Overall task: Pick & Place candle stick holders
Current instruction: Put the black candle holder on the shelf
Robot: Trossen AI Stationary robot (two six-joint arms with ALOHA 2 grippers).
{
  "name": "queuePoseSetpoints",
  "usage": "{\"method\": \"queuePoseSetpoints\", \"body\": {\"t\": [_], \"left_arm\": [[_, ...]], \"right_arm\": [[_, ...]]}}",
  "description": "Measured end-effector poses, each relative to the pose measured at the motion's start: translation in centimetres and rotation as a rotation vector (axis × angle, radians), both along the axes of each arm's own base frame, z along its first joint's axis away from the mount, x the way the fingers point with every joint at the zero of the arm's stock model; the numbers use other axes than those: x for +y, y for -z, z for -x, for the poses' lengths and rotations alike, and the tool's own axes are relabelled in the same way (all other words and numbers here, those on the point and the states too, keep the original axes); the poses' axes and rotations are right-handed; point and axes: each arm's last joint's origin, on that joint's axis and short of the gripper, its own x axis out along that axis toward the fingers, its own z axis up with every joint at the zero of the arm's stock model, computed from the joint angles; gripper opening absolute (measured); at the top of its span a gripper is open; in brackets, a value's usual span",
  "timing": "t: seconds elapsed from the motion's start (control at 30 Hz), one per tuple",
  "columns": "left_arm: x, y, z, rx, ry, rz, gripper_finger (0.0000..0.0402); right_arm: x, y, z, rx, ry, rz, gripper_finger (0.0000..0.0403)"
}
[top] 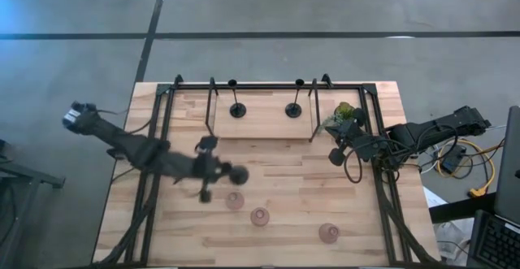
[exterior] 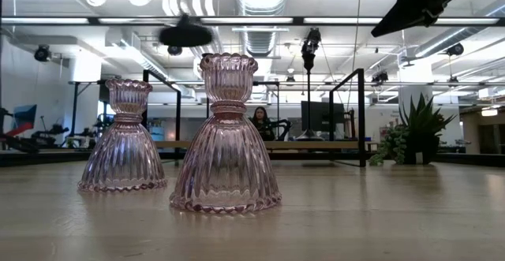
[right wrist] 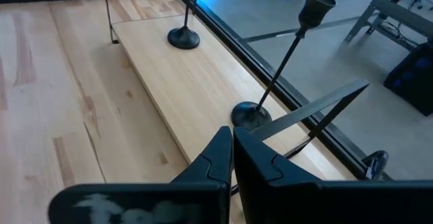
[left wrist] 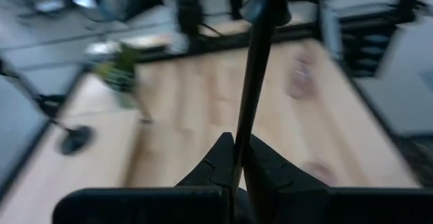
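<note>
My left gripper (top: 219, 172) is over the table's middle left, shut on a black thin-stemmed candle stick holder (top: 237, 173). In the low view the holder's round end (exterior: 185, 34) shows blurred, high above the table. Two more black holders (top: 236, 106) (top: 294, 106) stand on their round bases on the raised shelf at the far side. Three pinkish glass holders (top: 234, 200) (top: 259, 215) (top: 328, 233) stand near the front; two of them show in the low view (exterior: 124, 139) (exterior: 226, 135). My right gripper (top: 335, 155) is shut and empty at the right. My left gripper pinches the black holder's thin stem (left wrist: 245, 109) between its two fingers (left wrist: 216, 160). The stem runs on forward past the fingertips to a wider end (left wrist: 269, 4). The holder is lifted clear of the table. Which end is nearer the fingers I cannot tell.
A black metal rack frame (top: 160, 131) runs along the table's left, far and right sides. A small green plant (top: 345, 116) stands by the shelf's right end, close to my right gripper. The wooden shelf (right wrist: 196, 95) lies ahead of my right gripper. A person (exterior: 259, 124) sits beyond the table.
</note>
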Motion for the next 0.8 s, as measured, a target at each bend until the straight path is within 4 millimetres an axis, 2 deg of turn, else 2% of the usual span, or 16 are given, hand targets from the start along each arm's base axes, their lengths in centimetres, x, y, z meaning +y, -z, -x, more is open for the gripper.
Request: {"method": "queuePoseSetpoints", "body": {"t": [0.27, 0.47, 0.63, 0.8], "left_arm": [[7.0, 0.2, -5.6, -0.055, -0.275, -0.020, 0.0017], [11.6, 1.9, -9.5, -0.043, -0.388, -0.009, 0.0017], [14.7, 3.6, -11.6, -0.032, -0.483, 0.008, 0.0017], [17.3, 5.2, -12.9, -0.040, -0.587, 0.046, 0.0017]], "right_arm": [[0.0, 0.0, 0.0, -0.006, 0.001, -0.003, 0.0008], [0.0, 0.0, 0.0, -0.003, -0.001, -0.002, 0.0008], [0.0, 0.0, 0.0, 0.002, -0.002, -0.001, 0.0008], [0.0, 0.0, 0.0, 0.000, 0.000, -0.003, 0.0008]]}}
